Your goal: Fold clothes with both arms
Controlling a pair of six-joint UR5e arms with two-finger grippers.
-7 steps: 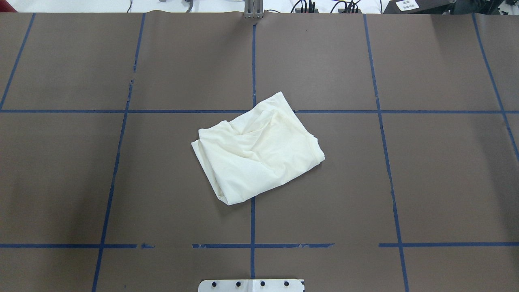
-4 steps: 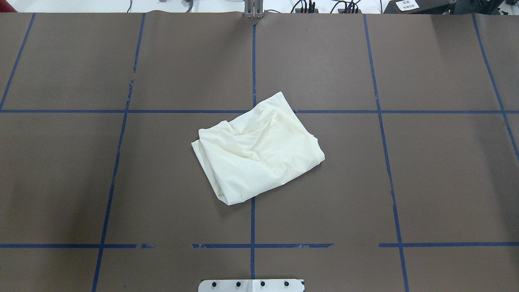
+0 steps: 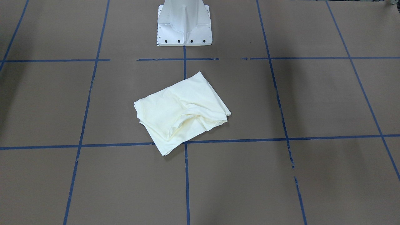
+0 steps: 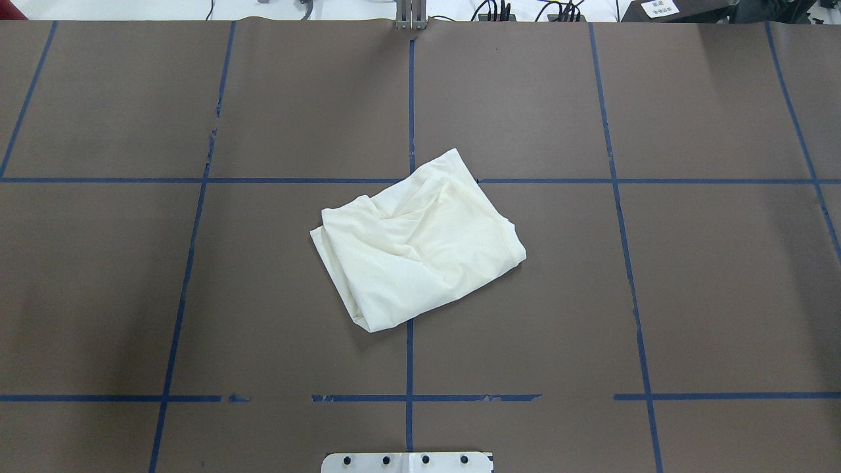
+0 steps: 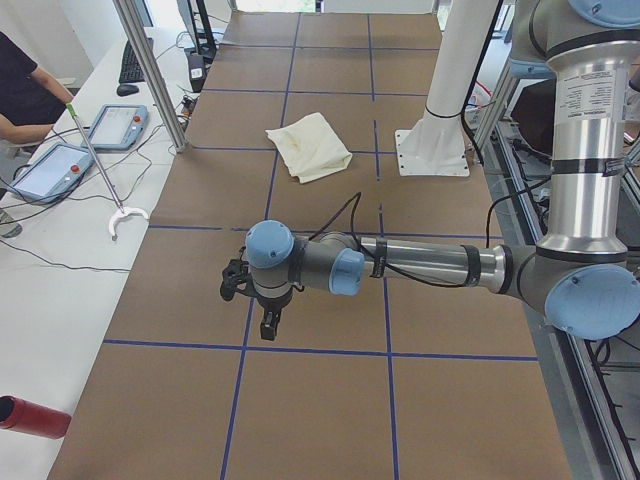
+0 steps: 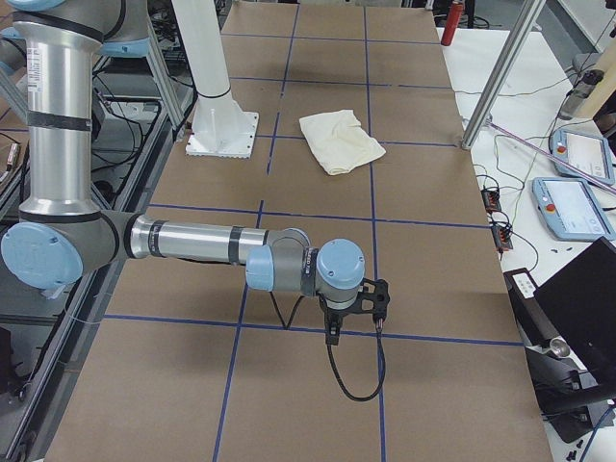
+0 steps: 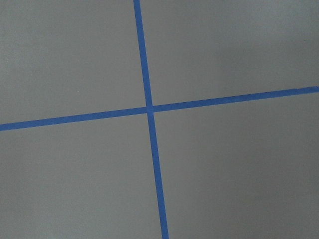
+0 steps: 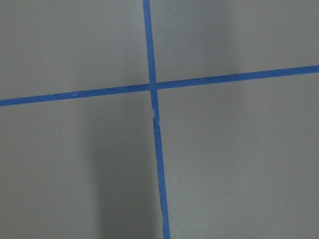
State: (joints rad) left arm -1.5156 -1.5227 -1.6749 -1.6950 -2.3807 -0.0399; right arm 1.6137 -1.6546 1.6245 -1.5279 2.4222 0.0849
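Front-facing view: the brown worktop is carrying a grid of blue tape lines. The white pedestal base is standing at the top centre. The shirt is lying folded into a compact, skewed rectangle in front of the base, plain cream side up, with one corner overlapping the tape line nearest the camera. No arm is showing in this view.

Overhead view: the shirt is sitting near the worktop centre, straddling the central tape line. Cables are running along the far edge.

Left side view: the left arm is reaching out low over the worktop, well apart from the shirt. The left fingers are pointing down; whether they are open or closed cannot be told here. A white bench beside the worktop is holding two teach pendants, and a seated person is showing at its edge.

Right side view: the right arm is likewise extending low, far from the shirt. The right fingers are wide open. A red cylinder, possibly an extinguisher, is standing at the far end.

Wrist views: each is showing only a tape crossing on bare worktop.
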